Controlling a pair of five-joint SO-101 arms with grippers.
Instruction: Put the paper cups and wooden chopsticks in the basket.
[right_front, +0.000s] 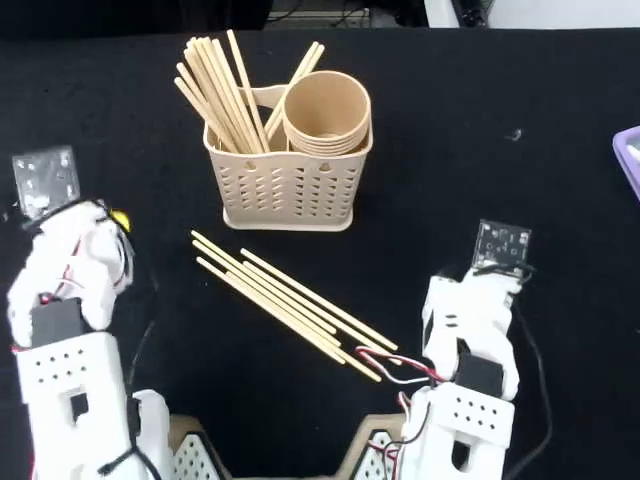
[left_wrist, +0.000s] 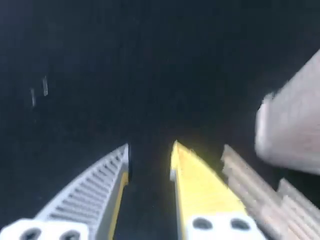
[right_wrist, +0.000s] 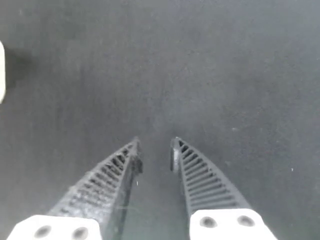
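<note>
The basket (right_front: 288, 190) stands toward the back of the worktop (right_front: 480, 150), near its middle. Inside it, a stack of paper cups (right_front: 326, 110) sits on the right and a bunch of wooden chopsticks (right_front: 222, 95) leans on the left. In front of the basket, loose chopsticks (right_front: 285, 300) lie side by side on the worktop, running diagonally from back-left to front-right. They lie between the left arm (right_front: 70, 300) and the right arm (right_front: 470, 340).

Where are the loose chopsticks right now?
In the high view the loose chopsticks lie flat on the table in front of the basket, between the left arm and right arm, slanting toward the right arm's base.
</note>
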